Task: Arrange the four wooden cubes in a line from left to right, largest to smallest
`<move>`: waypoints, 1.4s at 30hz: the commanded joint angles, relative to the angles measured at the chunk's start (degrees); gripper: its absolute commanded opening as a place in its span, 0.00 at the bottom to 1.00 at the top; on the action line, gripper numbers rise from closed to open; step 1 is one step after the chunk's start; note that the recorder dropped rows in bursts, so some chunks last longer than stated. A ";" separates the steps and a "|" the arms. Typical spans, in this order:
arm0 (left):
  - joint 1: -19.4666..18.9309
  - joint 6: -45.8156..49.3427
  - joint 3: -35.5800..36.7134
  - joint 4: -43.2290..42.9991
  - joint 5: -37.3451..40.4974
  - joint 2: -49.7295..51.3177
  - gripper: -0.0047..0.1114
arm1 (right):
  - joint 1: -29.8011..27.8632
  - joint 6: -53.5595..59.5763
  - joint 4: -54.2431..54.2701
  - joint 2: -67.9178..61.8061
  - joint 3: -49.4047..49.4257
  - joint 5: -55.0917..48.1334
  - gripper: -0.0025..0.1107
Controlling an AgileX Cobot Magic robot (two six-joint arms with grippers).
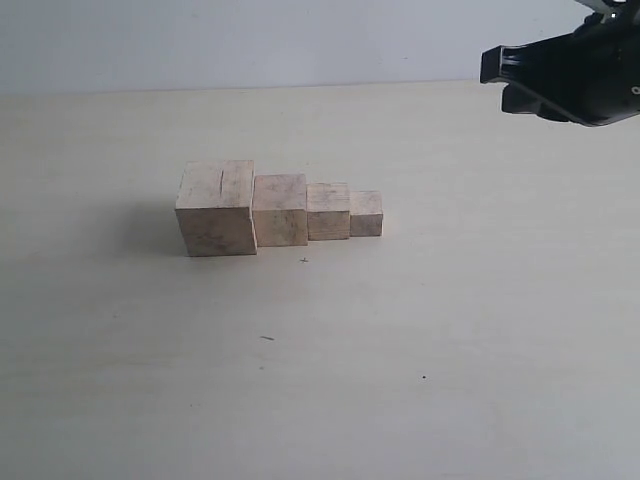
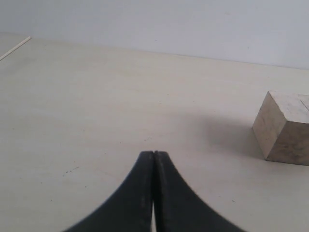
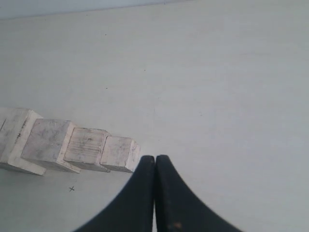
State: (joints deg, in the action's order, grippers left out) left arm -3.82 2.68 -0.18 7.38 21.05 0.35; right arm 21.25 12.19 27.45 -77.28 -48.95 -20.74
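Four pale wooden cubes stand touching in a row on the table. The largest cube [image 1: 217,208], with a thin dark groove on top, is at the left. Rightward follow the second cube [image 1: 280,209], the third cube [image 1: 328,211] and the smallest cube [image 1: 366,213]. The right wrist view shows the same row from above, from largest cube [image 3: 14,140] to smallest cube [image 3: 119,153]. My right gripper [image 3: 155,158] is shut and empty, high above the table beside the smallest cube; its arm [image 1: 572,78] shows at top right. My left gripper [image 2: 154,153] is shut and empty, with the largest cube [image 2: 285,127] off to one side.
The pale table [image 1: 450,330] carries a small pencilled cross [image 1: 304,260] just in front of the row and a few dark specks. A light wall [image 1: 250,40] runs behind the table's far edge.
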 commanded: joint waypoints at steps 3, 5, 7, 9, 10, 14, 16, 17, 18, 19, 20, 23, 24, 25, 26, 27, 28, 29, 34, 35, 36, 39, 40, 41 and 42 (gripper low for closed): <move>0.34 0.01 0.18 -0.05 -0.62 -0.35 0.04 | 0.10 -0.17 -0.02 0.60 0.26 -0.44 0.02; 0.34 0.01 0.18 -0.05 -0.62 -0.35 0.04 | 0.10 -0.17 -0.02 0.60 0.26 -0.44 0.02; 0.34 0.01 0.18 -0.05 -0.62 -0.35 0.04 | 0.10 -0.17 -0.02 0.60 0.26 -0.44 0.02; 0.34 0.01 0.18 -0.05 -0.62 -0.35 0.04 | 0.10 -0.17 -0.02 0.60 0.26 -0.44 0.02; 0.34 0.01 0.18 -0.05 -0.62 -0.35 0.04 | 0.10 -0.17 -0.02 0.60 0.26 -0.44 0.02; 0.34 0.01 0.18 -0.05 -0.62 -0.35 0.04 | 0.10 -0.17 -0.02 0.60 0.26 -0.44 0.02; 0.34 0.01 0.18 -0.05 -0.62 -0.35 0.04 | 0.10 -0.17 -0.02 0.60 0.26 -0.44 0.02; 0.34 0.01 0.18 -0.05 -0.62 -0.35 0.04 | 0.10 -0.17 -0.02 0.60 0.26 -0.44 0.02; 0.34 0.01 0.18 -0.05 -0.62 -0.35 0.04 | 0.10 -0.17 -0.02 0.60 0.26 -0.44 0.02; 0.34 0.01 0.18 -0.05 -0.62 -0.35 0.04 | 0.10 -0.17 -0.02 0.60 0.26 -0.44 0.02; 0.34 0.01 0.18 -0.05 -0.62 -0.35 0.04 | 0.10 -0.17 -0.02 0.47 0.26 -0.44 0.02; 0.34 0.01 0.18 -0.05 -0.62 -0.35 0.04 | 0.10 -0.17 -0.02 0.47 0.26 -0.44 0.02; 0.34 0.01 0.18 -0.05 -0.62 -0.35 0.04 | 0.10 -0.17 -0.02 0.47 0.26 -0.44 0.02; 0.34 0.01 0.18 -0.05 -0.62 -0.35 0.04 | 0.10 -0.17 -0.02 0.47 0.26 -0.44 0.02; 0.34 0.01 0.18 -0.05 -0.62 -0.35 0.04 | 0.10 -0.17 -0.02 0.47 0.26 -0.44 0.02; 0.34 0.01 0.18 -0.05 -0.62 -0.35 0.04 | 0.10 -0.17 -0.02 0.47 0.26 -0.44 0.02; 0.34 0.01 0.18 -0.05 -0.62 -0.35 0.04 | 0.10 -0.17 -0.02 0.47 0.26 -0.44 0.02; 0.34 0.01 0.18 -0.05 -0.62 -0.35 0.04 | 0.10 -0.17 -0.02 0.47 0.26 -0.44 0.02; 0.34 0.01 0.18 -0.05 -0.62 -0.35 0.04 | 0.10 -0.17 -0.26 0.98 0.26 4.84 0.02; 0.34 0.01 0.18 -0.05 -0.62 -0.35 0.04 | 0.10 -0.17 -0.54 1.24 0.26 4.96 0.02; 0.34 0.01 0.18 -0.05 -0.62 -0.35 0.04 | 0.10 -0.17 -0.52 1.72 0.26 4.96 0.02; 0.34 0.01 0.18 -0.05 -0.62 -0.35 0.04 | 0.10 -0.17 -0.52 3.39 0.26 4.84 0.02; 0.34 0.01 0.18 -0.05 -0.62 -0.35 0.04 | 0.10 -0.17 -0.52 3.93 0.26 4.84 0.02; 0.34 0.01 0.18 -0.05 -0.62 -0.35 0.04 | 0.10 -0.17 -0.52 4.69 0.26 4.84 0.02; 0.34 0.01 0.18 -0.05 -0.62 -0.35 0.04 | 0.10 0.00 -0.81 5.54 0.26 4.75 0.02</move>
State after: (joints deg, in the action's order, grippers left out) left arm -3.82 2.68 -0.18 7.38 21.05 0.35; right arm 21.25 12.06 27.34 -73.91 -48.95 -16.76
